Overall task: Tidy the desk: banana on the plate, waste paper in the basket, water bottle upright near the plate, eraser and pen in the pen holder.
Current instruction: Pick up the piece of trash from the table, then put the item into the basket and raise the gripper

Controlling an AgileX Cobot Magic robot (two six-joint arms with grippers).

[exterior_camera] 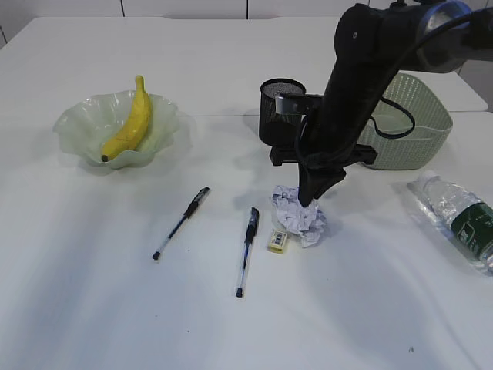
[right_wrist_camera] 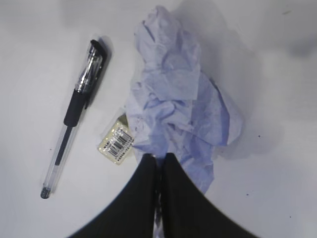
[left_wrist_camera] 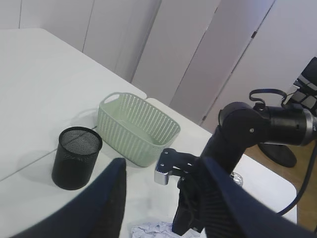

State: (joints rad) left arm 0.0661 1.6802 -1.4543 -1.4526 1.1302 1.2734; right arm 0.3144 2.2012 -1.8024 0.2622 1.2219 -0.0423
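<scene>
- The waste paper (exterior_camera: pixel 300 218) lies crumpled on the desk (exterior_camera: pixel 92 308) between the eraser (exterior_camera: pixel 278 241) and the basket (exterior_camera: pixel 412 123), beside a pen (exterior_camera: pixel 247 250).
- We judge it light and soft, and it will crush, so pinching a raised fold is enough.
- Our right gripper (right_wrist_camera: pixel 159 163) has its fingers pressed together on the wad's near edge, apparently nipping a fold.
- Our left gripper (left_wrist_camera: pixel 158 198) hangs aloft, fingers moderately apart, empty.
- The right wrist view shows the pinch; the exterior view alone shows the banana (exterior_camera: pixel 132 119) on the plate (exterior_camera: pixel 77 123) and the bottle (exterior_camera: pixel 458 220) lying down.
</scene>
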